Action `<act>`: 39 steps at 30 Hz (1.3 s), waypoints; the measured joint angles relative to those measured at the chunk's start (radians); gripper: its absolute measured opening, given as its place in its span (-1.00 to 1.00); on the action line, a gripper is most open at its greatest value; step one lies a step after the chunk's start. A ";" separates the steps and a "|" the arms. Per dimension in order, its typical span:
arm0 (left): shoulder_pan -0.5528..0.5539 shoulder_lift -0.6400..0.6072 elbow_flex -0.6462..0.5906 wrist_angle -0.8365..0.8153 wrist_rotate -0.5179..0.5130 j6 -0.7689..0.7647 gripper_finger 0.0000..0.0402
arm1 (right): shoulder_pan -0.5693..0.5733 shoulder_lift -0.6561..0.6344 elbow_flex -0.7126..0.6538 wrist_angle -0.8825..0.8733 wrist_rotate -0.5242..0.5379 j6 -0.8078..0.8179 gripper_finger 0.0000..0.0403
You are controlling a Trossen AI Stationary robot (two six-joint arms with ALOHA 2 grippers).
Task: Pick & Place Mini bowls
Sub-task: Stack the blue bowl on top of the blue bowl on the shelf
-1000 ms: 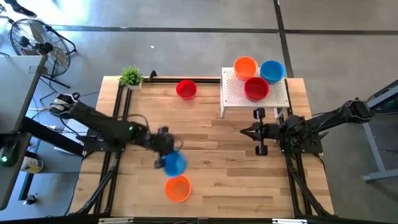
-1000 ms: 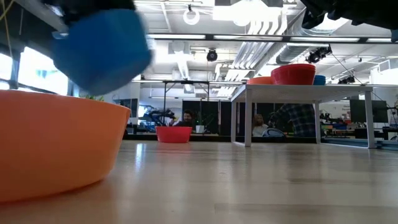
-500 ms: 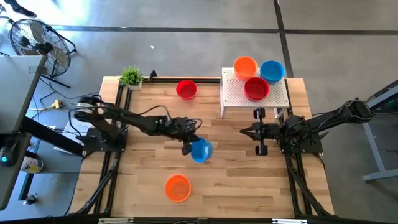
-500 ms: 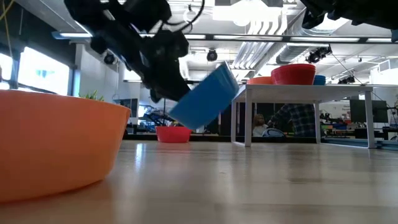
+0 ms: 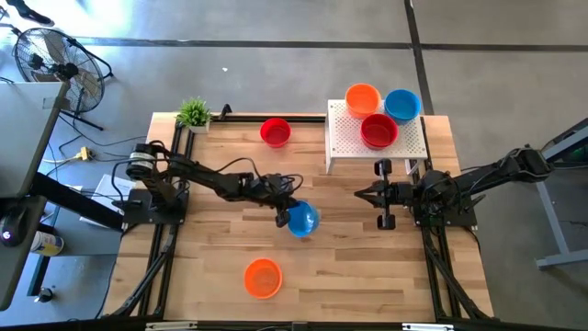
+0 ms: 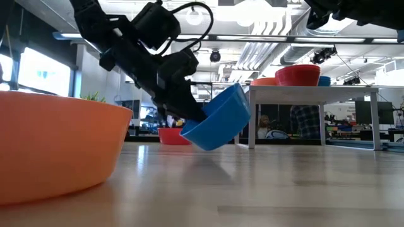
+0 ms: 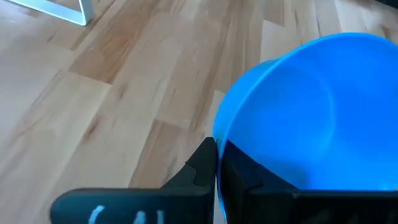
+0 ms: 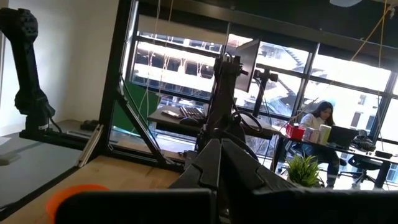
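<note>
Left claw (image 5: 284,215) clamped on the rim of a blue bowl (image 5: 301,220), fingers pinched together over the wall, one inside and one outside. Bowl carried tilted, mouth turned partly sideways, its low edge just above the tabletop (image 5: 349,267) and apparently not touching it, as far as the low view (image 6: 218,120) shows. Bowl hangs on the far side of the claw from the left arm's base, toward the right arm.

Deciding relation: white stand (image 5: 344,147) lies beyond the bowl, ahead of the claw and off toward the far edge, with its top raised well above the present carrying height. Already on it: an orange bowl (image 5: 362,97), a second blue bowl (image 5: 402,104) and a red bowl (image 5: 378,130), close together. Judged: if the stand is the target, a lift is needed before any further advance, and the free spot on top is narrow.

Right claw (image 5: 364,195) shut and empty, parked just in front of the stand, nearer to it than the left claw.

Loose on the tabletop: one red bowl (image 5: 275,131) well behind the left claw, one orange bowl (image 5: 263,277) near the front edge
</note>
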 joint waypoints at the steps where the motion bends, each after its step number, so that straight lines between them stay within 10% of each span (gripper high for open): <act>1: 0.000 0.001 0.000 0.003 -0.002 -0.001 -0.99 | 0.000 0.000 0.000 0.000 0.000 0.000 -1.00; 19: 0.075 0.009 0.000 -0.006 0.052 0.102 -0.48 | 0.000 0.000 0.000 -0.005 0.048 0.000 -1.00; 30: 0.071 -0.150 -0.056 0.059 0.147 0.334 -0.95 | 0.000 0.000 0.013 0.017 0.060 0.048 -1.00; 39: 0.072 -0.381 -0.413 0.430 0.086 0.359 -0.98 | 0.058 0.095 0.219 -0.329 0.278 0.061 -1.00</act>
